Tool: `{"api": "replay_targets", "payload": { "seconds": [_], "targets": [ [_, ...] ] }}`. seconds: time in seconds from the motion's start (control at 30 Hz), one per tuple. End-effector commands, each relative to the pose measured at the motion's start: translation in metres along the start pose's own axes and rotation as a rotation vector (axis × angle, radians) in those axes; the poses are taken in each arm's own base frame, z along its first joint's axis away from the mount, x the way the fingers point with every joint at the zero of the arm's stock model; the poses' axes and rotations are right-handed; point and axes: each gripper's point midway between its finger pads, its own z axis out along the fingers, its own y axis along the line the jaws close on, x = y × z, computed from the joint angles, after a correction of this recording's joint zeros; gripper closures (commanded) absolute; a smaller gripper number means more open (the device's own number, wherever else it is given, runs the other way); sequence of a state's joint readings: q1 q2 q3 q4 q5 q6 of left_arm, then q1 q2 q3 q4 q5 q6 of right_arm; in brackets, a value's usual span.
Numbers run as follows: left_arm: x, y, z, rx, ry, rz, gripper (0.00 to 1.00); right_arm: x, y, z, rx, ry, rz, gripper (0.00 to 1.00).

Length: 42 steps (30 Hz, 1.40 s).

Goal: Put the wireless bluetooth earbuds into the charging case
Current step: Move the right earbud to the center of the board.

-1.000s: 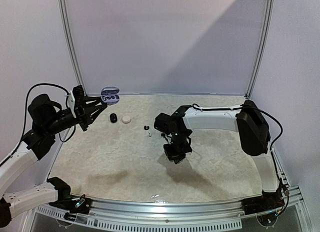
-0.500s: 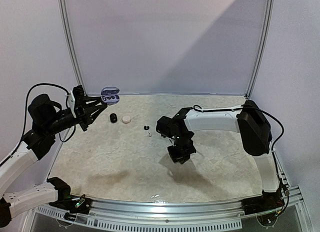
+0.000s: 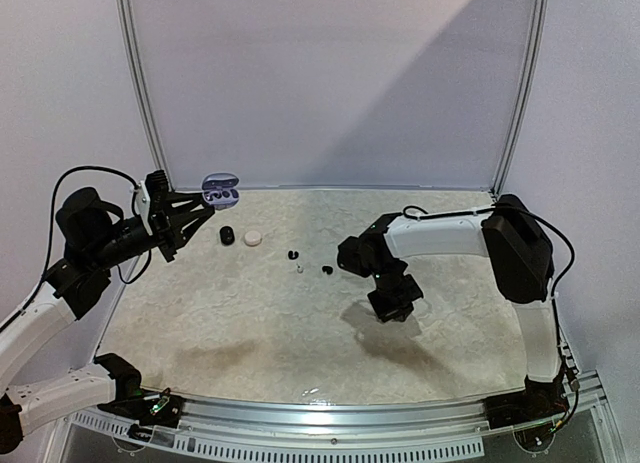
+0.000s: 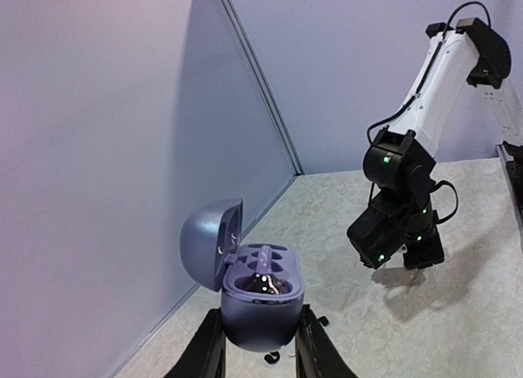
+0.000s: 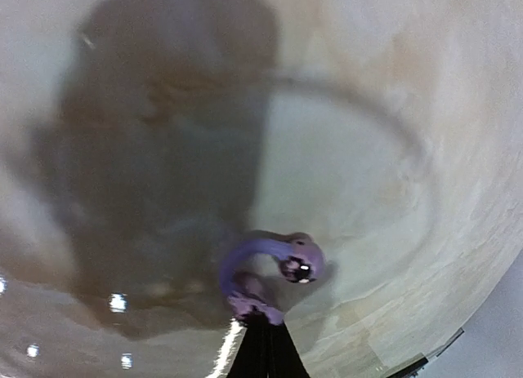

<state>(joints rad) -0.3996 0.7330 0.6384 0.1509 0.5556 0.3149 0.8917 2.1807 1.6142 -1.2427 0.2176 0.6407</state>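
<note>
my right gripper (image 5: 263, 345) is pinched shut on a small purple earbud (image 5: 270, 273) hanging just past the fingertips, above the table (image 3: 250, 323). my left gripper (image 4: 260, 349) clamps the open case (image 4: 260, 300) at the far left corner, lid tipped back toward the wall (image 4: 90, 190). loose earbuds (image 3: 293, 254) lie mid-table between my arms, with bare room around them. the left wrist and top views show the case's sockets; only the right wrist view shows the held earbud.
</note>
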Motion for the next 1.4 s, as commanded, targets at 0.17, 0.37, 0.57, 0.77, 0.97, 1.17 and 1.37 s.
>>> {"api": "replay_targets", "payload": {
  "seconds": [0.17,0.37,0.57,0.77,0.97,1.17,1.37],
  "targets": [
    [0.005,-0.006,0.0,0.01,0.006,0.007,1.0,0.003,-0.048,-0.022,0.091,-0.042,0.059,1.0],
    [0.005,-0.006,0.0,0.012,0.0,0.002,1.0,-0.032,-0.021,-0.063,-0.059,-0.187,0.08,0.68],
    [0.004,-0.006,-0.002,0.006,-0.001,0.001,1.0,-0.049,0.012,-0.065,-0.164,-0.198,0.13,0.64],
    [0.003,-0.006,-0.001,0.009,-0.004,0.003,1.0,-0.047,0.011,-0.034,-0.077,-0.111,0.131,0.71],
    [0.003,-0.007,-0.001,0.016,-0.007,-0.002,1.0,-0.053,0.009,-0.011,-0.055,-0.072,0.149,0.77],
    [0.002,-0.007,-0.001,0.017,-0.008,-0.002,1.0,-0.044,0.011,0.003,-0.05,-0.036,0.141,0.83],
    [0.004,-0.007,-0.001,0.013,-0.003,0.0,1.0,-0.029,0.007,0.007,-0.061,-0.01,0.135,0.86]
  ]
}}
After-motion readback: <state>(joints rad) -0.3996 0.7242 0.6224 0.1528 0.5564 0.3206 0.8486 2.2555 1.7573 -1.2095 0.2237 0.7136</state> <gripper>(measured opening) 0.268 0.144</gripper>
